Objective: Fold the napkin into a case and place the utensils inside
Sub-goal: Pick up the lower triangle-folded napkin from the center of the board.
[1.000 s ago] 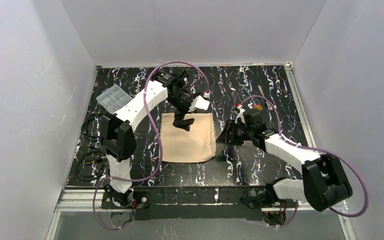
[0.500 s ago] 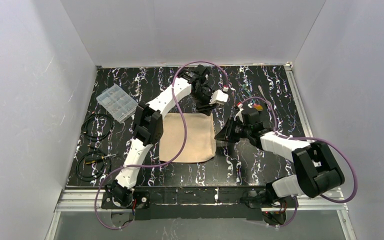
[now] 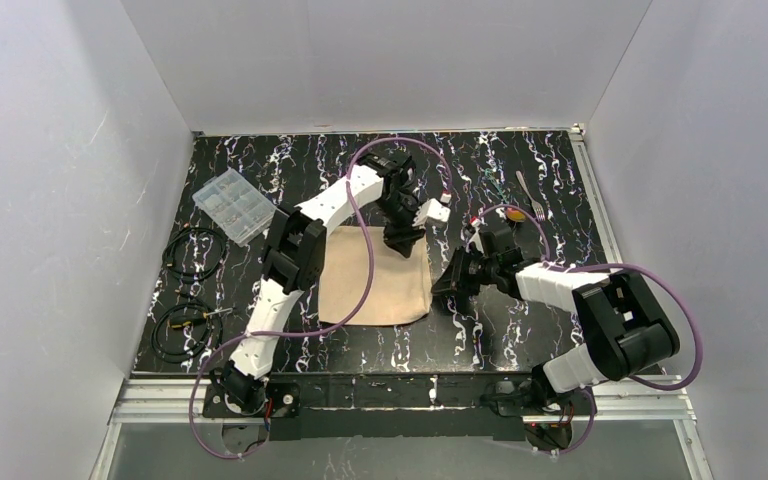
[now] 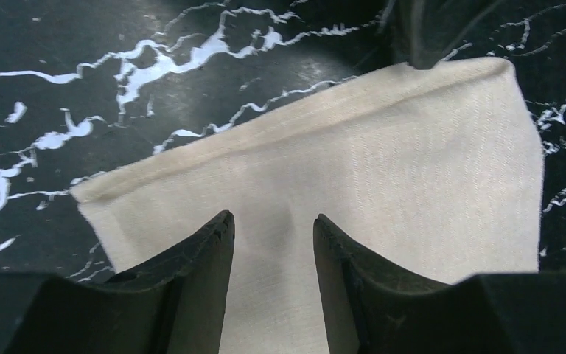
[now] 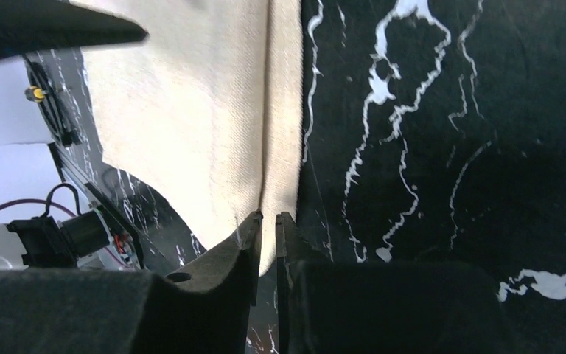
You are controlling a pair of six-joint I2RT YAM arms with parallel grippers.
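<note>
The tan napkin [image 3: 370, 280] lies as a flat folded rectangle at mid-table. My left gripper [image 3: 403, 243] hovers over its far right corner. In the left wrist view it [image 4: 270, 221] is open, with the cloth [image 4: 383, 162] lying smooth below the gap. My right gripper [image 3: 447, 285] sits low at the napkin's right edge. In the right wrist view its jaws [image 5: 269, 216] stand nearly together, and the napkin's hemmed edge [image 5: 280, 147] runs into the slit between them. The fork [image 3: 530, 193] lies at the far right. The spoon is hard to make out behind the right wrist's cable.
A clear plastic compartment box [image 3: 232, 205] stands at the far left. Black coiled cables [image 3: 192, 255] lie along the left edge of the black marbled table [image 3: 520, 330]. White walls close in the left, right and far sides.
The left gripper has dropped from beyond the far edge to the napkin's far right corner, its jaws narrower than before. The right gripper has closed down at the napkin's right edge.
</note>
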